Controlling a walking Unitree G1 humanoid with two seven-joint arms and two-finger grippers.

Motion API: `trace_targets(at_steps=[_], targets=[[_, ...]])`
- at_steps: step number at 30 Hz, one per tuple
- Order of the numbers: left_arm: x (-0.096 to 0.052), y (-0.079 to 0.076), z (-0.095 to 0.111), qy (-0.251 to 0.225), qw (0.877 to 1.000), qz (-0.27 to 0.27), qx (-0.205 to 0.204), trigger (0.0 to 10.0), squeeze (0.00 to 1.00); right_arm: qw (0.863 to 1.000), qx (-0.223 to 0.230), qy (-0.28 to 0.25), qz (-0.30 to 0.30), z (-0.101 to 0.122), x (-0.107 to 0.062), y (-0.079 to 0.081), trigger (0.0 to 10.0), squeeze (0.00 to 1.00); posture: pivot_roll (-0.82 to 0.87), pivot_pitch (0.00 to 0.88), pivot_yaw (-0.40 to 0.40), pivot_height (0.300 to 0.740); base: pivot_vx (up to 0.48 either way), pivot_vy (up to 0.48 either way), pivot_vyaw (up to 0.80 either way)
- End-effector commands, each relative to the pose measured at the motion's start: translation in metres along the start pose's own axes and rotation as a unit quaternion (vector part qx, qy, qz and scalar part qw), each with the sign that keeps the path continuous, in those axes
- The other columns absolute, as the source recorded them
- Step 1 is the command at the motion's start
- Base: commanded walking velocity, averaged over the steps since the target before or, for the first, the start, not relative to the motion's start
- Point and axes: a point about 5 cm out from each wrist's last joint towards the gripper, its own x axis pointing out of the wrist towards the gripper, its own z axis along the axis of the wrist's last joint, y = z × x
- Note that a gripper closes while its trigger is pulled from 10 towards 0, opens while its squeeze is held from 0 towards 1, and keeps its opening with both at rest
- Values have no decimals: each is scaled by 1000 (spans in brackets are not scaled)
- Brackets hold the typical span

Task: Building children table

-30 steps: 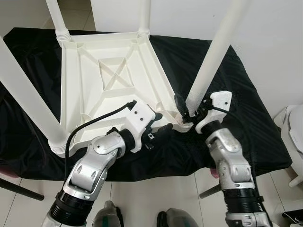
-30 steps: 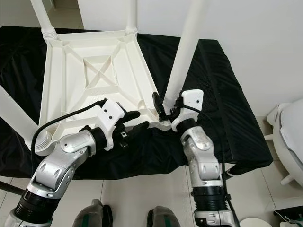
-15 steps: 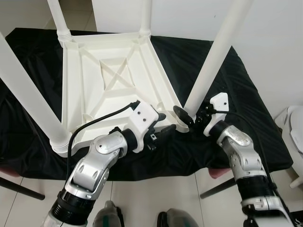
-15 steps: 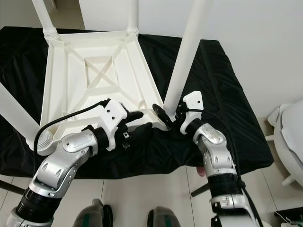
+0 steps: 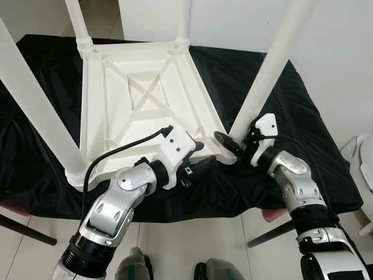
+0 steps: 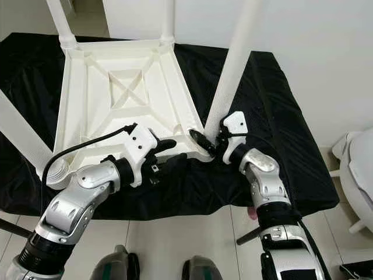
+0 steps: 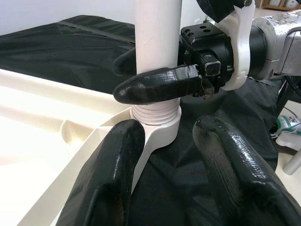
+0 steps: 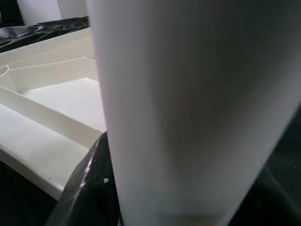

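A white plastic children's table [image 5: 145, 99] lies upside down on a black cloth [image 5: 303, 116], with its legs pointing up. My right gripper [image 5: 232, 143] is shut on the near right leg [image 5: 268, 76] just above its socket at the table's corner. In the left wrist view one of its fingers [image 7: 155, 84] wraps the front of that leg [image 7: 157, 37] above the threaded collar [image 7: 155, 115]. My left gripper [image 5: 203, 156] is open at the table's near edge, a little left of that corner, holding nothing. The right wrist view has the leg [image 8: 197, 108] very close.
The near left leg [image 5: 35, 105] rises steeply beside my left arm, and two more legs [image 5: 183, 20] stand at the far corners. A white object [image 5: 364, 163] is on the floor at the right. The cloth's near edge hangs over tiled floor [image 5: 175, 245].
My right forearm has swung out to the right and its wrist has turned, with the fingers staying at the leg's base. The left gripper has stayed put. The camera has shifted slightly.
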Motion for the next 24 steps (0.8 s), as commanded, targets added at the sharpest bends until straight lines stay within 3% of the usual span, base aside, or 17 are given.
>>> trace_targets(at_steps=[1,6,7,19,24], targets=[[1,-3,-3,5,1000,-10,-7,10000,0,1000,3,15,3,-7,-2,0,0,0,-113,10,-21,740,0,0,0],[3,-5,-3,3,1000,-14,-9,10000,0,1000,2,13,-23,-9,-5,-3,0,0,-118,16,-22,740,0,0,0],[4,-4,-4,5,1000,-10,-8,10000,0,1000,5,9,-28,-8,-6,-1,10000,0,-121,19,-23,740,0,0,0],[4,-6,-4,2,1000,-11,-12,10000,0,995,26,-10,-94,-5,-6,9,10000,0,-127,27,-30,740,0,0,0],[5,-5,-6,4,1000,-7,-15,10000,0,986,39,-12,-159,-2,-1,25,10000,0,-138,31,-30,740,0,0,0]])
